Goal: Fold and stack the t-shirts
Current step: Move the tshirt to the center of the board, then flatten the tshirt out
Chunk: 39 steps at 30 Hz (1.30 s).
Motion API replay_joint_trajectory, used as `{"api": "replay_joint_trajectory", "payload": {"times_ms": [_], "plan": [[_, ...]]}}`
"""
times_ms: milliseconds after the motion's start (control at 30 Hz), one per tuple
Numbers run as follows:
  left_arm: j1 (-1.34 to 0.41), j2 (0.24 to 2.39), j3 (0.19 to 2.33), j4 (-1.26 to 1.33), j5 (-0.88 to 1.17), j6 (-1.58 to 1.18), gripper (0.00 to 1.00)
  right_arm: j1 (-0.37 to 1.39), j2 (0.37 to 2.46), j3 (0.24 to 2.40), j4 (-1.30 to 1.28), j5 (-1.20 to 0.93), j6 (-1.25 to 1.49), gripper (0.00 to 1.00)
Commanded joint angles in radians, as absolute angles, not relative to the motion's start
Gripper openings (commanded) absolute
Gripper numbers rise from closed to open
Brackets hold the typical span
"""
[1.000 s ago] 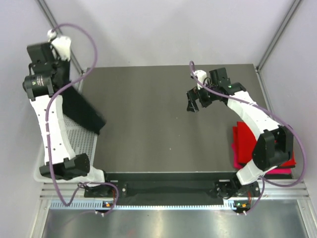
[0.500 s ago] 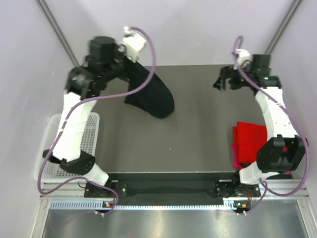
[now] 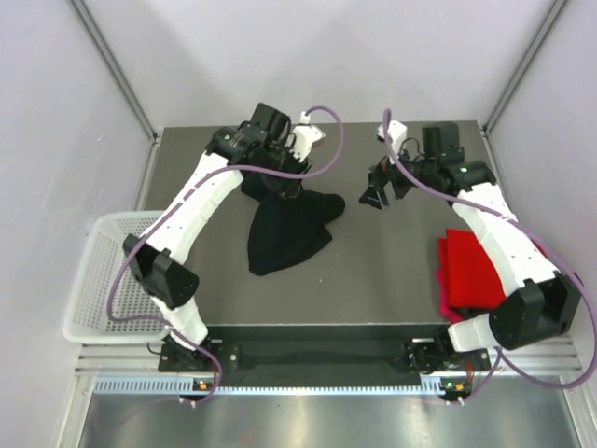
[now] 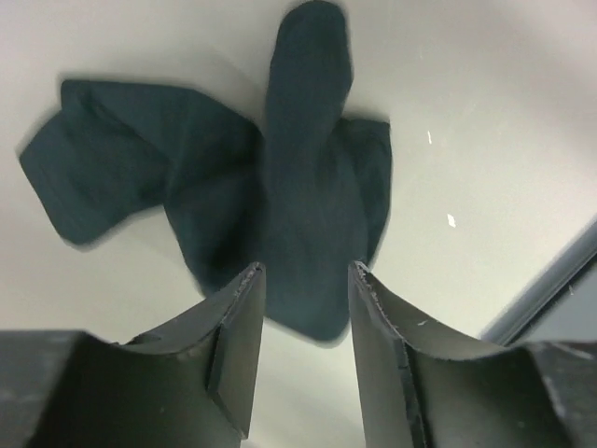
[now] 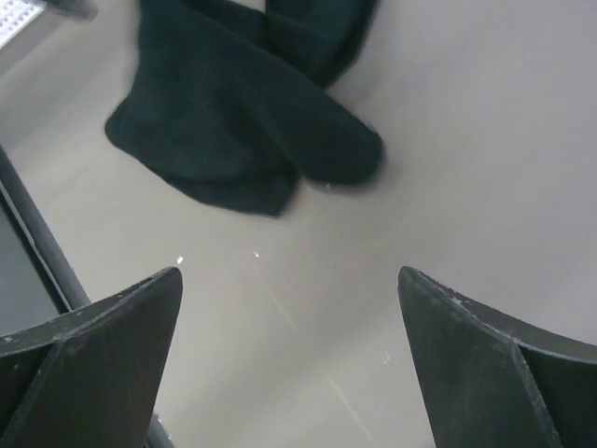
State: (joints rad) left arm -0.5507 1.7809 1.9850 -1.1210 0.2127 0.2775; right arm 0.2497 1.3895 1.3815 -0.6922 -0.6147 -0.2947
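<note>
A black t-shirt (image 3: 284,233) lies crumpled in a heap on the dark table (image 3: 373,280), left of centre. My left gripper (image 3: 285,179) hangs well above the heap's far end, open. In the left wrist view the left gripper (image 4: 306,273) has its jaws apart, and the blurred black t-shirt (image 4: 280,205) lies below them with nothing pinched. My right gripper (image 3: 378,193) stands wide open to the right of the heap, clear of it. The right gripper (image 5: 289,278) shows bare tabletop between its fingers, with the black t-shirt (image 5: 242,121) beyond. Folded red t-shirts (image 3: 476,271) lie stacked at the right edge on a magenta one (image 3: 536,320).
A white mesh basket (image 3: 117,271) stands off the table's left edge. Grey walls and metal frame posts close in the back and sides. Both arm bases sit at the near edge.
My left arm swung from over the basket to the table's middle with the black t-shirt, then opened and dropped it. My right gripper moved back, then in toward the centre, staying open.
</note>
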Motion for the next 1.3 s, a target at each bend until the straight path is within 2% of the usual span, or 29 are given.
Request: {"api": "replay_joint_trajectory", "payload": {"times_ms": [0, 200, 367, 533, 833, 867, 900, 933, 967, 1033, 1067, 1100, 1167, 1267], "plan": [[-0.542, 1.568, 1.884, -1.100, 0.222, 0.252, 0.49, 0.287, 1.507, 1.394, -0.667, -0.583, -0.330, 0.96], [-0.447, 1.303, 1.593, -1.082, 0.230, 0.248, 0.49, 0.310, 1.804, 1.532, -0.669, -0.624, -0.287, 0.93], [-0.332, 1.166, 1.396, -1.052, 0.257, 0.245, 0.48, 0.310, 2.061, 1.758, -0.733, -0.652, -0.249, 0.91], [-0.269, 1.109, 1.345, -1.048, 0.299, 0.230, 0.48, 0.333, 2.181, 1.877, -0.773, -0.644, -0.265, 0.90], [-0.207, 1.078, 1.301, -1.032, 0.336, 0.209, 0.48, 0.373, 2.318, 1.970, -0.857, -0.582, -0.279, 0.82], [-0.201, 1.075, 1.301, -1.031, 0.337, 0.210, 0.48, 0.376, 2.318, 1.962, -0.856, -0.580, -0.279, 0.79], [-0.199, 1.075, 1.299, -1.031, 0.334, 0.209, 0.48, 0.377, 2.319, 1.959, -0.856, -0.580, -0.279, 0.71], [-0.198, 1.071, 1.296, -1.032, 0.331, 0.209, 0.48, 0.377, 2.321, 1.957, -0.864, -0.568, -0.279, 0.68], [-0.195, 1.066, 1.292, -1.031, 0.331, 0.209, 0.48, 0.382, 2.327, 1.960, -0.871, -0.560, -0.281, 0.59], [-0.190, 1.057, 1.284, -1.029, 0.334, 0.207, 0.48, 0.385, 2.330, 1.959, -0.887, -0.528, -0.291, 0.47], [-0.187, 1.054, 1.281, -1.028, 0.336, 0.207, 0.48, 0.384, 2.332, 1.962, -0.890, -0.516, -0.294, 0.39], [-0.184, 1.051, 1.281, -1.026, 0.336, 0.206, 0.48, 0.383, 2.329, 1.963, -0.890, -0.503, -0.299, 0.18], [-0.180, 1.046, 1.278, -1.023, 0.334, 0.206, 0.48, 0.385, 2.333, 1.986, -0.896, -0.473, -0.317, 0.00], [-0.172, 1.039, 1.278, -1.023, 0.325, 0.207, 0.48, 0.385, 2.345, 2.109, -0.910, -0.384, -0.336, 0.00]]}}
